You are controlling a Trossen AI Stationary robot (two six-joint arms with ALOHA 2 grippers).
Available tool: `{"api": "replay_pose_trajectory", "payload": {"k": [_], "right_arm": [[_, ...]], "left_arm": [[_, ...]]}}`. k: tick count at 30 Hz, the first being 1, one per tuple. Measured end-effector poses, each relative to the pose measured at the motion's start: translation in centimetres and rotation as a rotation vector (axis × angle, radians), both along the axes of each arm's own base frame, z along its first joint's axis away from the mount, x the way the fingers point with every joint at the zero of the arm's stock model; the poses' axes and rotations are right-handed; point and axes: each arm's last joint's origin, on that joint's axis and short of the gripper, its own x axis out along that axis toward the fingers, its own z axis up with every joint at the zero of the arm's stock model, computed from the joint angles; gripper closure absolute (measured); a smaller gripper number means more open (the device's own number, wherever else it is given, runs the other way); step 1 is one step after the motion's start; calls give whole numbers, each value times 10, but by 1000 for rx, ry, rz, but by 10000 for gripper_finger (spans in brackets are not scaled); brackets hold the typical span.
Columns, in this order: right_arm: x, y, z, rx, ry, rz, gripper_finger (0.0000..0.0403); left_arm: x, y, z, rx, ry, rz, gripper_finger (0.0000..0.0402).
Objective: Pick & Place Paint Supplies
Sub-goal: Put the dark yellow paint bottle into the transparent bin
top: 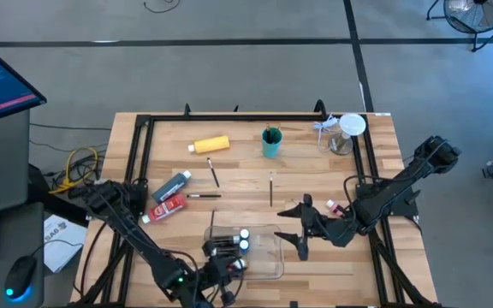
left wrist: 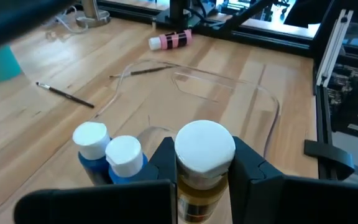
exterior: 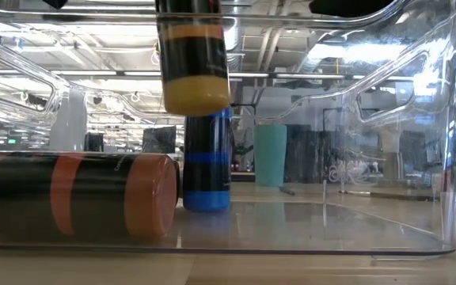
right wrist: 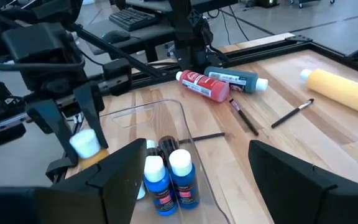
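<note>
My left gripper (left wrist: pixel 205 169) is shut on a small yellow-and-black paint bottle (exterior: pixel 194 55) with a white cap (left wrist: pixel 205 145), hanging inside the clear tray (top: pixel 268 257) above its floor. Two blue bottles with white caps (left wrist: pixel 109 152) stand upright on the tray floor beside it. An orange-and-black bottle (exterior: pixel 74 196) lies on its side there. My right gripper (top: pixel 302 229) hovers open just right of the tray, holding nothing. On the table lie a red tube (top: pixel 166 208), a grey tube (top: pixel 172 186), a yellow bottle (top: pixel 210 145) and thin brushes (top: pixel 213 173). My left gripper pinches the bottle's upper body just under the white cap (left wrist: pixel 199 186), one finger (left wrist: pixel 163 163) on each side. The fingers come from the table's near left, slanting slightly down. The bottle hangs upright, its bottom (exterior: pixel 198 96) clear of the tray floor.
A teal cup (top: pixel 271 144) holding brushes stands at the far middle, with a clear glass (top: pixel 342 137) to its right. A small pink bottle (top: pixel 333 206) lies near my right arm. A black frame rail (top: pixel 229 118) runs along the table's edges.
</note>
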Motion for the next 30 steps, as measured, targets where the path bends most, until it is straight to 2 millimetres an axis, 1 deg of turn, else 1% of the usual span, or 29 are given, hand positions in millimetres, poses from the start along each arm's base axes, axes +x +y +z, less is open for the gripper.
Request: {"api": "replay_pose_trajectory", "payload": {"k": [9, 12, 30], "right_arm": [[0, 0, 0, 1, -1, -2, 127], [0, 0, 0, 1, 0, -1, 127], [-2, 2, 0, 0, 2, 9, 127]], "left_arm": [[13, 9, -13, -5, 47, 5, 371], [16, 11, -13, -7, 45, 13, 371], [16, 11, -13, -31, 59, 1, 371]]}}
